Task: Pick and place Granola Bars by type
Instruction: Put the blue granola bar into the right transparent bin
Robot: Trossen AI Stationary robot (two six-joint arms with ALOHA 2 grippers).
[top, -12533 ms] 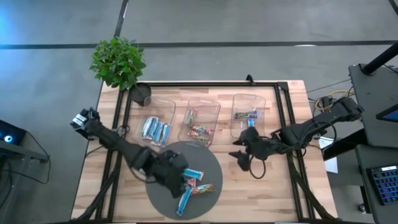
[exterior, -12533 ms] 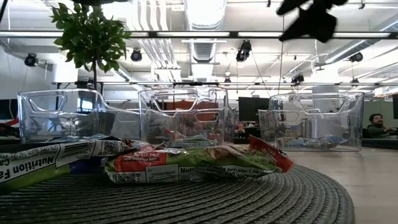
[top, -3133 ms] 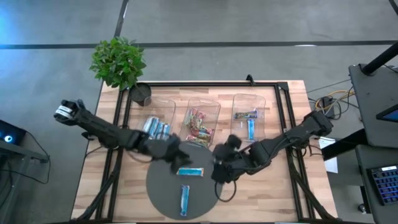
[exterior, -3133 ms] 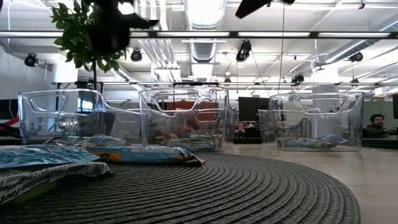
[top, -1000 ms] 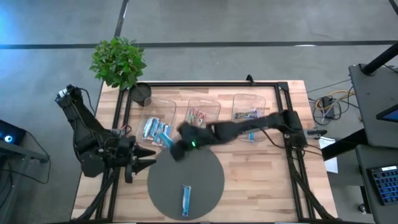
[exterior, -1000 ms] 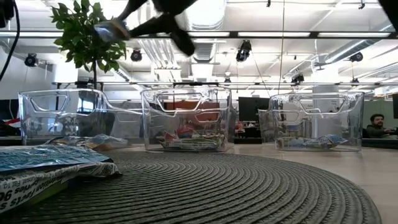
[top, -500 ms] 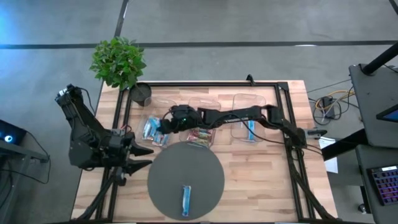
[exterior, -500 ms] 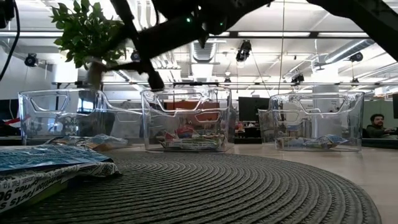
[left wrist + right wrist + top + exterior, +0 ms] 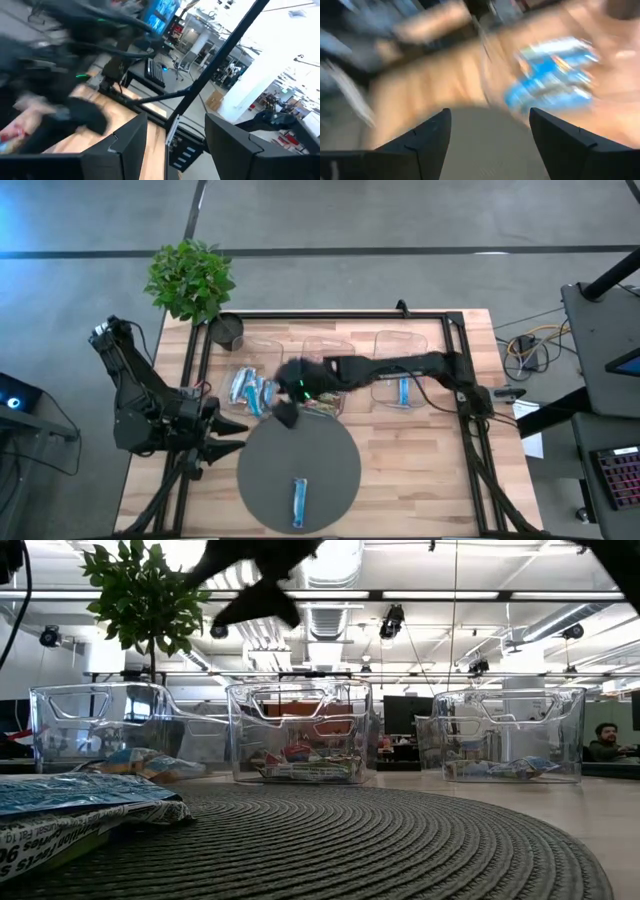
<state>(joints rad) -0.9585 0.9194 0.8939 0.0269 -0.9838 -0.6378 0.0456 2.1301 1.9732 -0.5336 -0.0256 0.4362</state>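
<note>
Several light blue Granola Bars (image 9: 250, 389) lie in the left clear bin (image 9: 262, 352), seen blurred in the right wrist view (image 9: 554, 75). Multicoloured bars (image 9: 322, 400) lie in the middle bin (image 9: 297, 762). A blue bar (image 9: 403, 391) lies in the right bin. One blue bar (image 9: 297, 502) lies flat on the round grey mat (image 9: 330, 465). My right gripper (image 9: 286, 415) hangs open and empty between the left bin and the mat's far edge (image 9: 490, 135). My left gripper (image 9: 238, 436) waits open at the table's left side (image 9: 165, 142).
A plant (image 9: 190, 280) in a black pot stands at the far left corner. The right arm (image 9: 400, 368) stretches over the middle and right bins. Bare wood lies to the mat's right (image 9: 420, 470). A black frame rail (image 9: 440, 316) runs along the far edge.
My right gripper carried a blue bar from the mat's far edge over the left bin, opened and let it go. The bar fell into that bin among the other blue bars. The gripper then drew back toward the mat, rolling as it went.
</note>
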